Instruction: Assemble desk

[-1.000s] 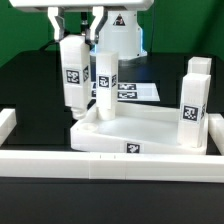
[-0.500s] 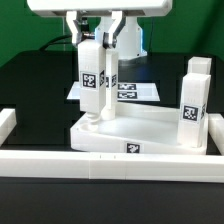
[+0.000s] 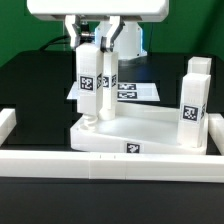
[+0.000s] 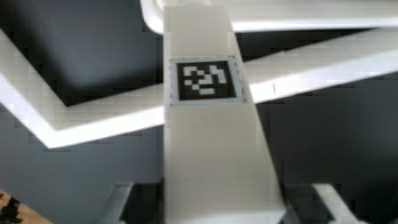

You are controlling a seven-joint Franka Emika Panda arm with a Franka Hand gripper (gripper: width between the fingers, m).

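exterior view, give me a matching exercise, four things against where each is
Things:
1. held leg
2. second leg
3. far legs
4. marker board

Places:
A. flat on the table behind the tabletop
B. on the tabletop's right end
C. in the gripper, over the tabletop's left corner
D. just right of the held leg

Pairs: 1-C, 2-D, 3-B, 4-A

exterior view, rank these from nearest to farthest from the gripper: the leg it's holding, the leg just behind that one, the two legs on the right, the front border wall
1. Held leg, between the fingers of the gripper.
2. Second leg, right beside it, standing on the tabletop.
3. Right-hand legs, at the exterior view's right; the two are too close to rank apart.
4. Border wall, lowest in the picture, along the front.
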